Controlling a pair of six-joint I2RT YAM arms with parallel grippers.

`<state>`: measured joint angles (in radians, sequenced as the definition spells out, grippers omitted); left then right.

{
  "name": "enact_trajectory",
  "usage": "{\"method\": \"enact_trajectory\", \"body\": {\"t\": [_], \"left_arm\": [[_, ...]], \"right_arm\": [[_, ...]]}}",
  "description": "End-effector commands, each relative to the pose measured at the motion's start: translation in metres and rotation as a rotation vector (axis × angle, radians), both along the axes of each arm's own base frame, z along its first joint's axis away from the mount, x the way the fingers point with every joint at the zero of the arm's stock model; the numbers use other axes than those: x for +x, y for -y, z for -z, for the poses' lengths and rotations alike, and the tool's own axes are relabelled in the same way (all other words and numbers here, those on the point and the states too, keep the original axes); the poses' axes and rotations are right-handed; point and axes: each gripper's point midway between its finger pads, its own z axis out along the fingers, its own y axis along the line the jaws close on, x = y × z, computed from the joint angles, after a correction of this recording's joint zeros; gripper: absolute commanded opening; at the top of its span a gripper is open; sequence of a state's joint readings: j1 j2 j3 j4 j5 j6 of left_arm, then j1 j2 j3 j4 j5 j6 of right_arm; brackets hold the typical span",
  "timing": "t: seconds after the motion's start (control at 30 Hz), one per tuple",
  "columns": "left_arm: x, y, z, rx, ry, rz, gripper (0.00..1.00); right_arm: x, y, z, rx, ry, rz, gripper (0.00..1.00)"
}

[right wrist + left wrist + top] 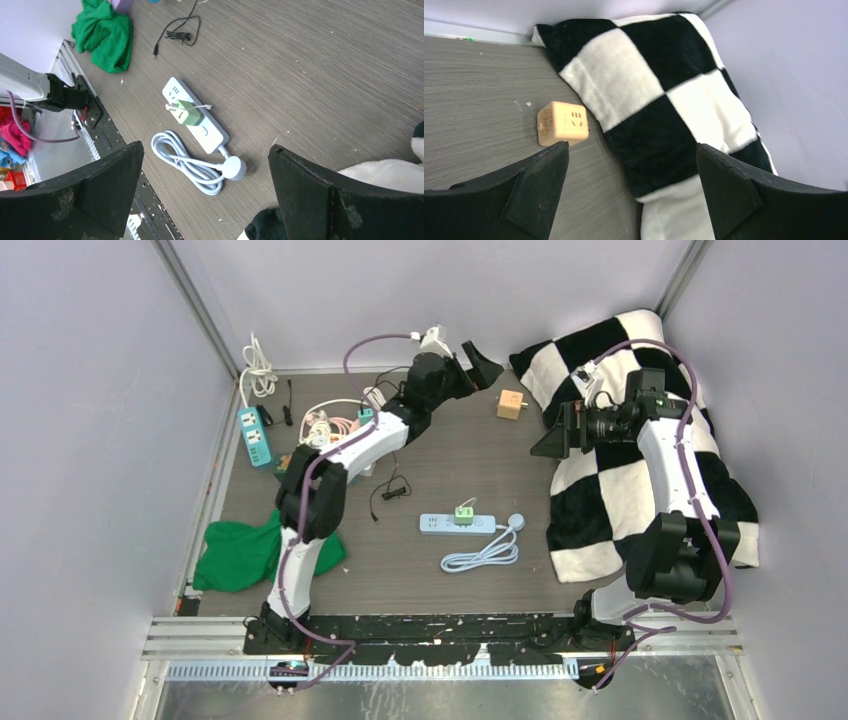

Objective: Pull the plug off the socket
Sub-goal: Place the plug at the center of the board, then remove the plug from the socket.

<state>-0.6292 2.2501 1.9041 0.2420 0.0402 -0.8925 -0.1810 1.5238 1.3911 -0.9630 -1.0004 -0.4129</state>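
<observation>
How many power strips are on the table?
2: a white power strip mid-table carrying the green plug, and a teal power strip at far left. The cable clutter may hide another.

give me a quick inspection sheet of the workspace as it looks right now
surface: dark wood-grain table
job's things: white power strip lies flat near the middle; green plug seated in it
clutter: green cloth at the left edge; checkered blanket on the right; tan cube adapter at the far side; teal power strip far left
grippers: left gripper open, empty, raised at the far side; right gripper open, empty, over the blanket's edge
cables: white cord coiled beside the strip; thin black cable loose left of it; white cable bundle in the far left corner
surroundings: pale lilac walls; metal rail along the near edge
</observation>
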Motion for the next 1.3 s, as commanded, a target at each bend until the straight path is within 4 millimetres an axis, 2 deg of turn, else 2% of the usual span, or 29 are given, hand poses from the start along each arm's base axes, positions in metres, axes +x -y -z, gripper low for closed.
{"method": "enact_trajectory", "body": {"t": [0.0,0.1,0.13,0.17,0.3,0.4,0.43,0.47,0.53,0.6,0.7,0.73,0.83,0.93,1.1,1.17,1.27], "left_arm": [[-0.049,-0.021,-0.070,0.084,0.294,0.097,1.00],[-0.084,-0.047,-0.074,0.198,0.377,0.123,1.00],[-0.094,-0.055,-0.084,0.219,0.414,0.131,1.00],[-0.107,-0.061,-0.074,0.256,0.416,0.160,1.00],[-0.159,-0.085,-0.059,0.365,0.454,0.282,1.00],[-0.191,-0.109,-0.038,0.418,0.438,0.311,1.00],[-0.199,-0.118,-0.030,0.428,0.430,0.304,1.00],[-0.206,-0.127,-0.025,0.433,0.425,0.291,1.00],[-0.219,-0.143,-0.014,0.430,0.402,0.254,1.00],[-0.229,-0.158,-0.006,0.410,0.363,0.212,1.00],[-0.241,-0.174,0.002,0.358,0.299,0.159,1.00],[-0.245,-0.178,0.005,0.343,0.280,0.144,1.00],[-0.255,-0.191,0.013,0.311,0.250,0.099,1.00],[-0.261,-0.199,0.022,0.315,0.238,0.080,1.00],[-0.268,-0.209,0.045,0.404,0.157,0.094,0.99],[-0.271,-0.211,0.052,0.432,0.127,0.102,0.98],[-0.274,-0.213,0.054,0.432,0.102,0.102,0.97]], "right_arm": [[-0.001,-0.010,-0.041,0.078,0.098,-0.026,1.00],[0.005,-0.018,-0.056,0.240,0.034,-0.038,1.00],[0.004,-0.022,-0.060,0.290,0.019,-0.066,1.00],[0.005,-0.023,-0.060,0.307,0.008,-0.077,1.00],[0.001,-0.021,-0.055,0.230,0.107,-0.133,1.00],[-0.004,-0.028,-0.054,0.214,0.171,-0.183,1.00],[-0.006,-0.030,-0.052,0.227,0.180,-0.202,1.00],[-0.011,-0.036,-0.059,0.313,0.189,-0.239,1.00],[-0.010,-0.041,-0.054,0.439,0.116,-0.257,1.00],[-0.010,-0.044,-0.042,0.414,0.061,-0.262,1.00],[-0.046,-0.054,-0.017,0.195,0.201,-0.515,1.00],[-0.054,-0.059,-0.012,0.171,0.169,-0.569,1.00],[-0.068,-0.067,0.001,0.135,0.179,-0.659,1.00],[-0.089,-0.082,0.026,0.022,0.229,-0.808,1.00],[-0.086,-0.087,0.078,-0.222,0.388,-0.940,1.00],[-0.086,-0.087,0.088,-0.293,0.405,-0.995,0.96],[-0.088,-0.094,0.089,-0.285,0.410,-1.013,0.90]]}}
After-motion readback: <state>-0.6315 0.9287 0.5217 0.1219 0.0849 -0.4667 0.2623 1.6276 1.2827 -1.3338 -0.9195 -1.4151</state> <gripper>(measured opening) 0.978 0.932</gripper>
